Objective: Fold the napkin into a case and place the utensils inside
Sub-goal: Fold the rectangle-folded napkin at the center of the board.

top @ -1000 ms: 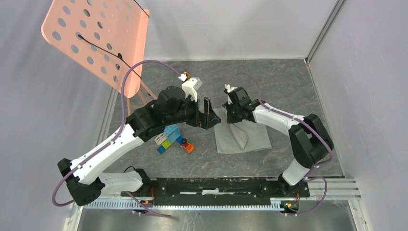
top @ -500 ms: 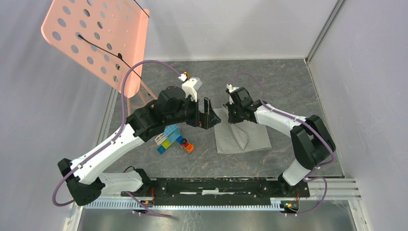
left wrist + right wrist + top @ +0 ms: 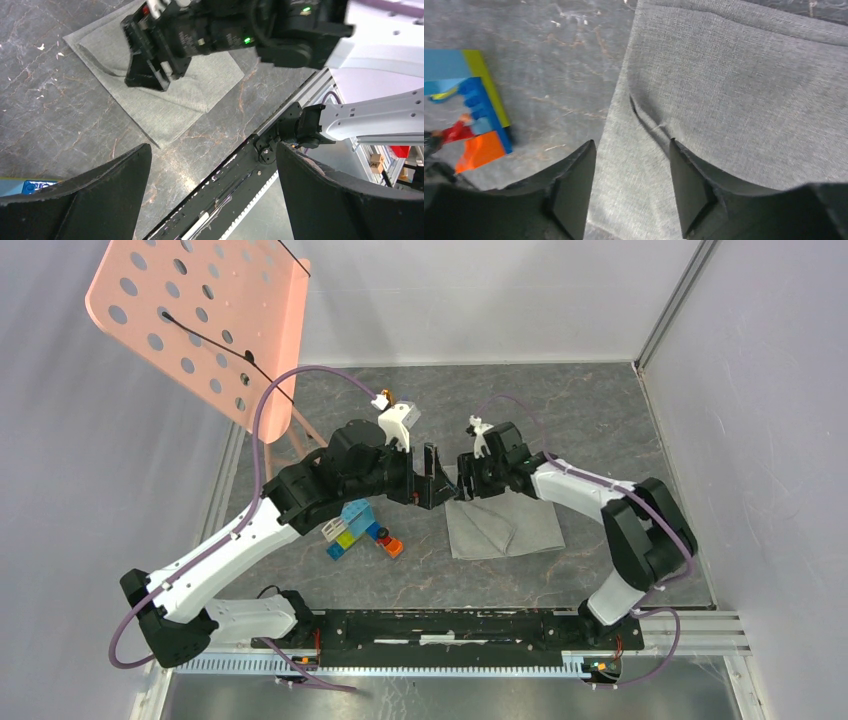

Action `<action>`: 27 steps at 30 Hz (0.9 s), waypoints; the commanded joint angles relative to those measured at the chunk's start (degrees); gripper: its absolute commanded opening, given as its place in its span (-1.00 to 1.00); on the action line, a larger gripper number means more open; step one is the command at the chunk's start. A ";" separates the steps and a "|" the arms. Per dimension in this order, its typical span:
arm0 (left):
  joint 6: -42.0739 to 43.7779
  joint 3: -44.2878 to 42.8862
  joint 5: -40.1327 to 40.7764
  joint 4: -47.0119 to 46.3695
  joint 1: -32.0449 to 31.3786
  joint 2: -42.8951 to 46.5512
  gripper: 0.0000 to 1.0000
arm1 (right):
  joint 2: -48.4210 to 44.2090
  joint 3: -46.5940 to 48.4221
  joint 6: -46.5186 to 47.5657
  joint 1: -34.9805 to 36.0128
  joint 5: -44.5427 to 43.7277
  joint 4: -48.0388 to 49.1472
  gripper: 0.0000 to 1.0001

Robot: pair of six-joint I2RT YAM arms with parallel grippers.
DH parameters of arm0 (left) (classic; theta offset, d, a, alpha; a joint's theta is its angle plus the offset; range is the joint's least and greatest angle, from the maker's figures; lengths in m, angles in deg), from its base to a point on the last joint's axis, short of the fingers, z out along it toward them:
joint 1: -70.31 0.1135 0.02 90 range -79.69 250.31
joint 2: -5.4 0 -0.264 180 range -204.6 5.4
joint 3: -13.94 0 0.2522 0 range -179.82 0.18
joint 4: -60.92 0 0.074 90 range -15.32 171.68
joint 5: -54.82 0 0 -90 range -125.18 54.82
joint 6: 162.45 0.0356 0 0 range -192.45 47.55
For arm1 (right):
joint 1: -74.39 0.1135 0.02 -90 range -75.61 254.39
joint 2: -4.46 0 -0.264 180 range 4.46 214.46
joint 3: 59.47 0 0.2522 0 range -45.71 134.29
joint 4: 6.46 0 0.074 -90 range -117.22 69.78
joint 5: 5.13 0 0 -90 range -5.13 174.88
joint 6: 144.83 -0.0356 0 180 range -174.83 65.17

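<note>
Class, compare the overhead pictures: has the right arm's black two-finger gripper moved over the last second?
Yes. The right gripper has shifted left in the overhead view, toward the colourful toy blocks, which stay put.

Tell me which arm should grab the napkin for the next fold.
Right, probably. The right tool hangs open directly over an edge of the napkin, while the left tool, also open, sits beside it over bare table.
</note>
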 commanded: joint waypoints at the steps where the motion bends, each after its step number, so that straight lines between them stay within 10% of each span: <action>1: 0.95 1.30 0.05 -0.47 0.31 1.23 1.00 | -10.20 -1.67 1.06 -4.38 9.62 5.83 0.31; 10: -1.25 5.14 -2.70 -4.83 0.24 -0.68 1.00 | -20.79 -15.01 7.92 -19.68 19.99 2.80 0.50; 27: -8.28 6.19 -2.76 -11.74 0.91 -17.13 0.93 | -22.25 -35.88 4.75 -23.88 30.06 15.94 0.20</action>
